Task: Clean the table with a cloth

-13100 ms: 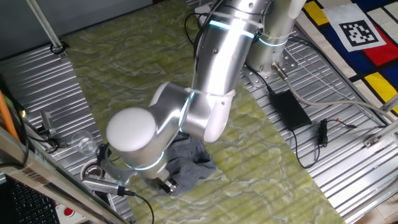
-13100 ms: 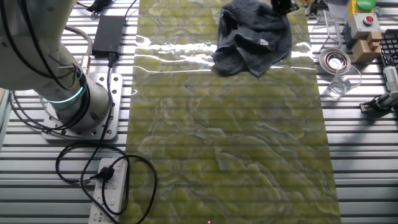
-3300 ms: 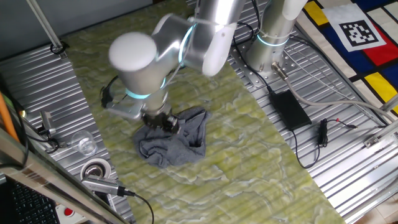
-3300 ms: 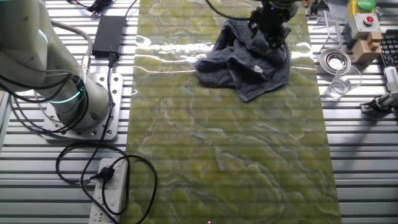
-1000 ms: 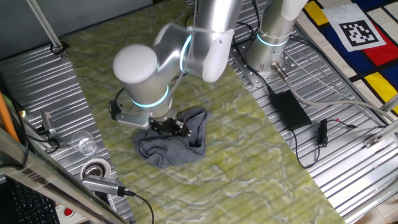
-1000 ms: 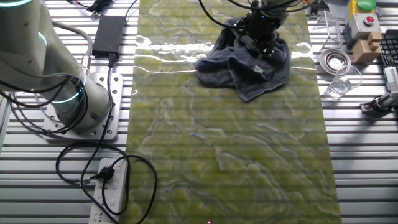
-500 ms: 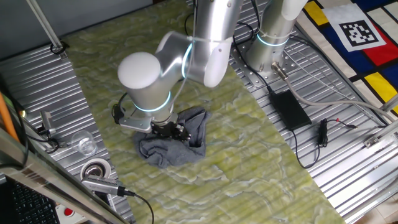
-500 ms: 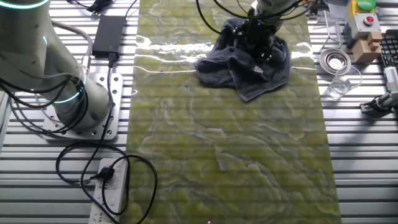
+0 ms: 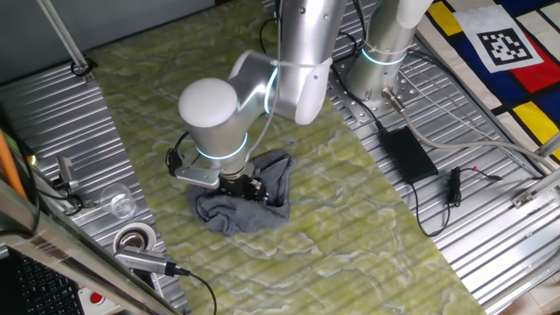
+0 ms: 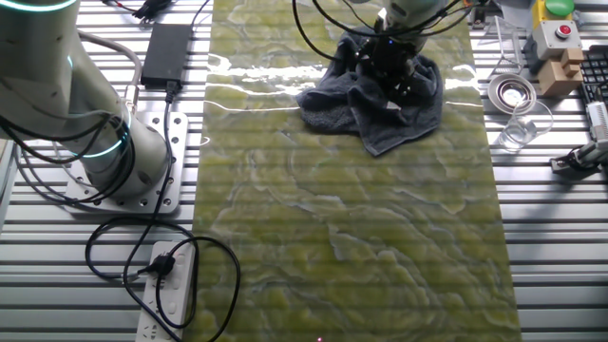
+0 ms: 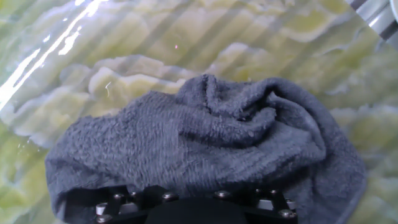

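Blue-grey terry cloth (image 11: 205, 143) fills the lower part of the hand view, bunched directly under the gripper (image 10: 391, 71), spilling toward twelve o'clock. Fingers buried in folds, spread, not pinching. Sits near one end of the table (image 10: 351, 237); long unwiped yellow-green stretch beyond, toward six o'clock in the other fixed view. Likely drag that way next.
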Robot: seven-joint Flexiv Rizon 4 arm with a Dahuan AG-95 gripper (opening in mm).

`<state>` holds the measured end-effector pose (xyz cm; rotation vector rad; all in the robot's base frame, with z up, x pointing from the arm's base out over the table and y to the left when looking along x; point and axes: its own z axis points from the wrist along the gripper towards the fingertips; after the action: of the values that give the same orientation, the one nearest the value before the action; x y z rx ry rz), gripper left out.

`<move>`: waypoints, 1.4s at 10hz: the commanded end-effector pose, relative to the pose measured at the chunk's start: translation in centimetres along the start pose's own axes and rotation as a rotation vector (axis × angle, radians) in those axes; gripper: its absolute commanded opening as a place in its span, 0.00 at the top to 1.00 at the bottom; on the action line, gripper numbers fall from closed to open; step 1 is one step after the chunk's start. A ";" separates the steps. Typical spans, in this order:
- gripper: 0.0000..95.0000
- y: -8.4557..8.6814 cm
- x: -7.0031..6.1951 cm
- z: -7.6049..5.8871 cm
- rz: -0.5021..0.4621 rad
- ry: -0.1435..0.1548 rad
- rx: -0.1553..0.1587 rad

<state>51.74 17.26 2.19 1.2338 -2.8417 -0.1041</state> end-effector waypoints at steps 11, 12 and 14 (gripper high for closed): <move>1.00 1.1 -2.2 1.0 0.256 -0.052 -0.038; 1.00 1.6 -2.7 1.0 0.282 -0.054 -0.040; 1.00 2.2 -3.3 1.3 0.313 -0.065 -0.049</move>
<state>52.32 21.00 1.19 0.7887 -3.0208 -0.1969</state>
